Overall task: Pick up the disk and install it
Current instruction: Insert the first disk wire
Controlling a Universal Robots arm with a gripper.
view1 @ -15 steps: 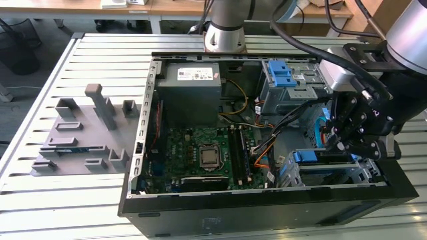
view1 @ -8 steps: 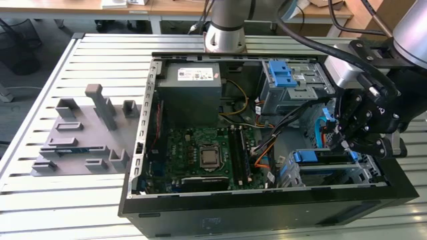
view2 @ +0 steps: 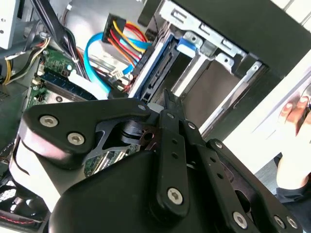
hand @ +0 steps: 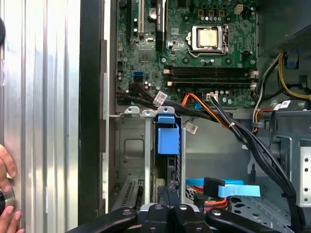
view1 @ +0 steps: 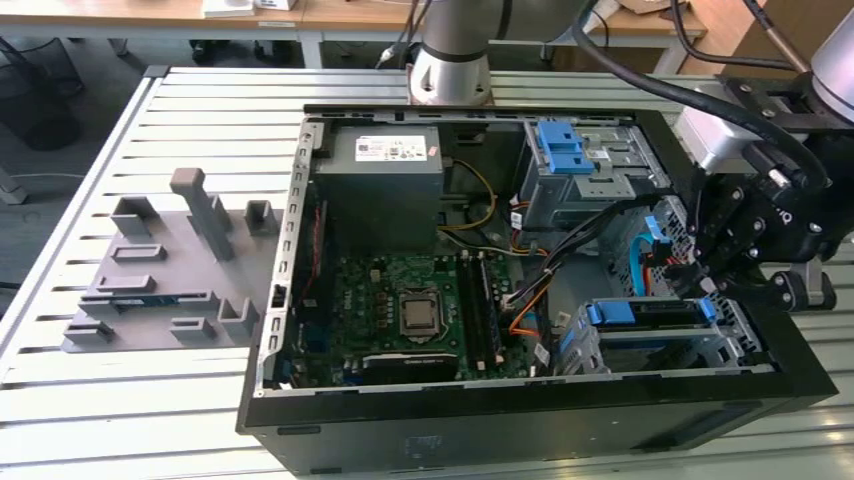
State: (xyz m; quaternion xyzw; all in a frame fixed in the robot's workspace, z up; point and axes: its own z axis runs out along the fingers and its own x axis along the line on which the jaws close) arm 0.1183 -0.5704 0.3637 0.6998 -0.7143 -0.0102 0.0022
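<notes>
Viewing the scene from the exterior view, you find the open computer case lying on the slatted worktop, with the end effector poised over the case's edge at the exterior view's right. Note that its fingers are pressed together, with nothing visibly pinched between them; the second wrist view shows the tips meeting.

Locate the disk in the lower drive cage, near the case's front corner. Its blue carrier frame sits between the cage's metal rails in the first wrist view. The end effector is directly in line with this slot and close to the disk's outer end; you cannot tell whether they touch.

Observe the motherboard beside the cage and the bundled cables crossing above it. A person's hand rests on the worktop outside the case.
</notes>
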